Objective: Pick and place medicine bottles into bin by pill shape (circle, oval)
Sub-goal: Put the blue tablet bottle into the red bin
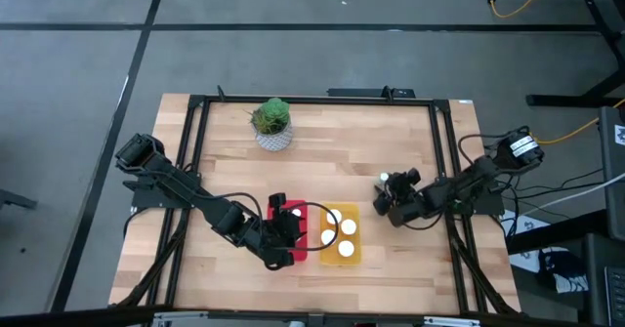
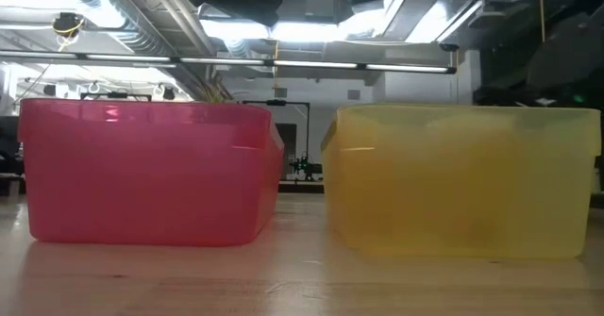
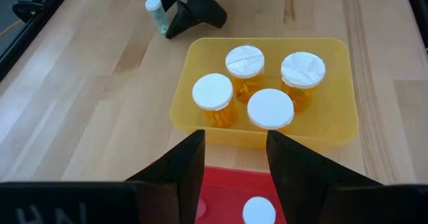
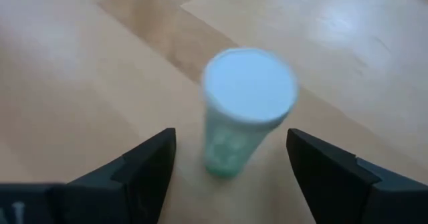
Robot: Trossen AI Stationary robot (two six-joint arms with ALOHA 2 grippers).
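Note:
A small pale-green medicine bottle [image 4: 245,110] with a white cap [image 1: 385,179] stands upright on its base on the bare wood, right of the bins. My right gripper [image 4: 231,136] is open, a finger on each side of the bottle and short of it, touching nothing. My left gripper [image 3: 235,138] hangs open above the red bin [image 1: 293,254], where one white cap [image 3: 257,210] shows. The yellow bin [image 3: 200,50] beside it holds several orange bottles with white caps [image 3: 212,93]. The low view shows the two bins' walls.
A potted green plant [image 1: 272,122] stands at the table's far side, left of centre. A black frame rail [image 1: 444,171] runs along the table's right side behind my right arm. Bare wood lies between the yellow bin and the green bottle.

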